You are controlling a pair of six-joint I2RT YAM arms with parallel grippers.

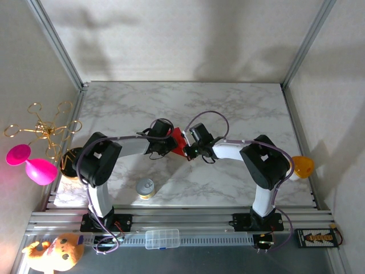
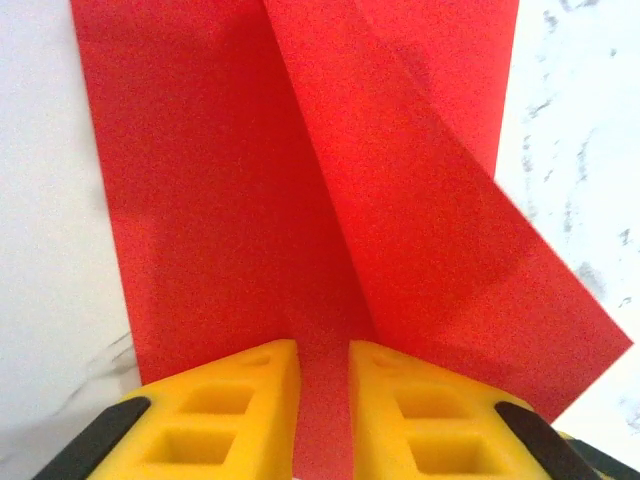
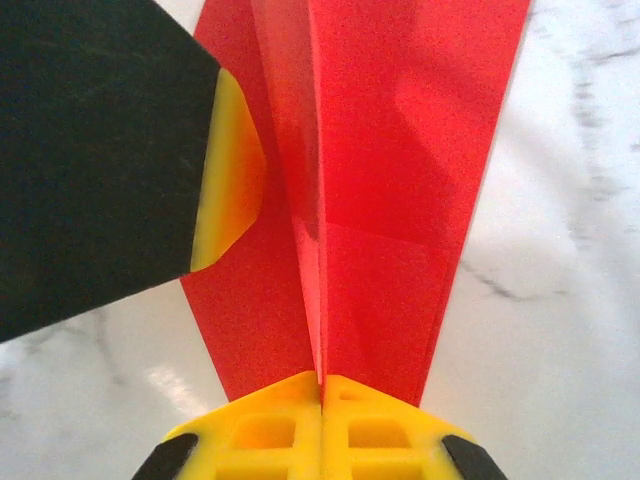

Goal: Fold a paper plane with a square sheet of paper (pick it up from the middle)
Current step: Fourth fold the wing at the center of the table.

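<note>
Marble table [image 1: 228, 108]: tin [image 1: 145, 188] by left arm [image 1: 102, 160] (left gripper [image 2: 323, 348] overlaps red paper [image 1: 178, 138])

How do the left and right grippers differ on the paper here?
The left gripper has its jaws slightly apart; the right gripper has them shut. The paper shows flat in the left gripper's gap, while the right gripper pinches its raised centre fold. Both have yellow fingers.
</note>
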